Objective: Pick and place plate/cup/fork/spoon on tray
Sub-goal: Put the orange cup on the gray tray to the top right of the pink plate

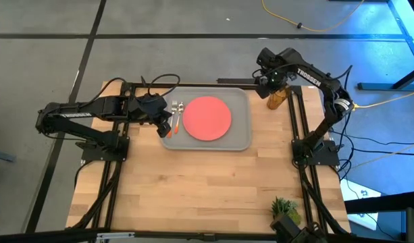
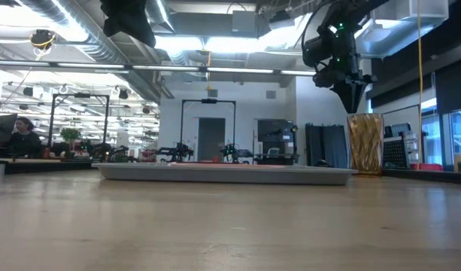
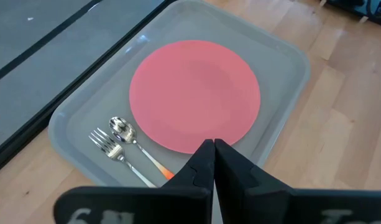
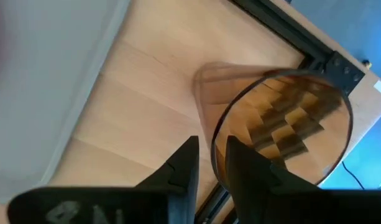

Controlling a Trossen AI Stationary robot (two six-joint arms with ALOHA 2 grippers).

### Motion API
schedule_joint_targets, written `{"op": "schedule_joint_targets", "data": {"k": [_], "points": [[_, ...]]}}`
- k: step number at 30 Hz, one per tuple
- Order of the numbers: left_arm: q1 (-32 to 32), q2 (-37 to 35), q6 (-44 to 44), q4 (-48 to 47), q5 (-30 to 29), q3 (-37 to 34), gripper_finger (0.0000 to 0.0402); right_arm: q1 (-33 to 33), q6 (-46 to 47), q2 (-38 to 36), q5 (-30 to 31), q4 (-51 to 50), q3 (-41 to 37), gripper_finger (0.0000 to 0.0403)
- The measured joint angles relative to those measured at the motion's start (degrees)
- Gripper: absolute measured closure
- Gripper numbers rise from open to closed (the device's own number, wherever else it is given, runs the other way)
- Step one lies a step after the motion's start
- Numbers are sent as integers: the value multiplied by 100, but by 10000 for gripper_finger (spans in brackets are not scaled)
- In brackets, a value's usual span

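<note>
The light-grey tray (image 1: 240,138) lies at the table's far middle. The coral-red plate (image 1: 207,118) lies flat in it, and the spoon (image 3: 123,129) and the fork (image 3: 106,144) lie side by side in the tray's left end. My left gripper (image 3: 214,149) is shut and empty above the tray's left near part (image 1: 167,123). The amber cup (image 1: 277,100) stands upright on the table just right of the tray. My right gripper (image 4: 209,155) hangs just above the cup's rim (image 2: 363,115), pointing down, its fingers a narrow gap apart, with the rim's near edge in line with the gap.
A small green plant (image 1: 284,206) stands at the table's near right corner. Black frame rails (image 1: 300,128) run along both sides of the table. The near half of the table is bare wood (image 1: 207,189). A person (image 2: 23,137) sits far off in the room.
</note>
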Motion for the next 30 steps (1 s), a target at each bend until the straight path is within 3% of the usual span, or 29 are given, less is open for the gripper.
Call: {"op": "schedule_joint_targets", "data": {"k": [10, 15, 21, 30], "points": [[-1, 0, 4, -1, -2, 0, 401, -38, -274, 11, -136, 598, -788, 325], [-2, 0, 5, 1, -2, 0, 401, -38, -630, 11, -145, 804, -798, 382], [-2, 0, 7, 1, 0, 0, 401, -4, -845, 11, -98, 701, -433, 393], [0, 0, 9, -1, 24, 0, 401, 467, -1124, 12, 46, -29, 853, 393]]}}
